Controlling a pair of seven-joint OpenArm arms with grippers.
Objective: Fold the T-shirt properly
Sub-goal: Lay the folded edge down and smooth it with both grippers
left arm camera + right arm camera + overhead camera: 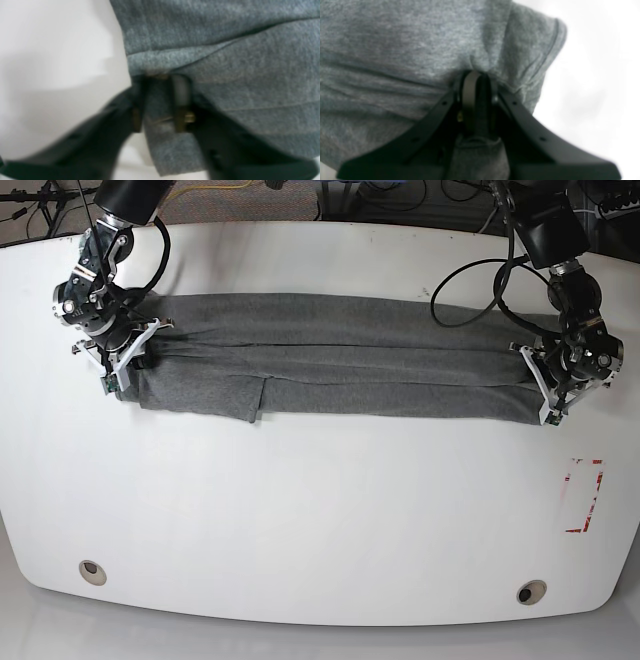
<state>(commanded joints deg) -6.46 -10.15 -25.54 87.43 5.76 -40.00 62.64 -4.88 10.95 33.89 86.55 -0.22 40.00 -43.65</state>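
Note:
The dark grey T-shirt [340, 370] lies folded lengthwise into a long narrow band across the far half of the white table [320, 510]. A sleeve flap hangs down at its front left. My left gripper [548, 385] is at the band's left end; the left wrist view shows it [160, 100] shut on a fold at the edge of the T-shirt [225, 62]. My right gripper [130, 355] is at the right end. In the right wrist view it [476, 85] pinches bunched cloth of the T-shirt [395, 50] near a hemmed edge.
A red-outlined mark [585, 495] sits on the table at the right. Two round holes [92, 571] [531, 592] lie near the front edge. Cables [480, 270] trail over the far right of the table, behind the shirt.

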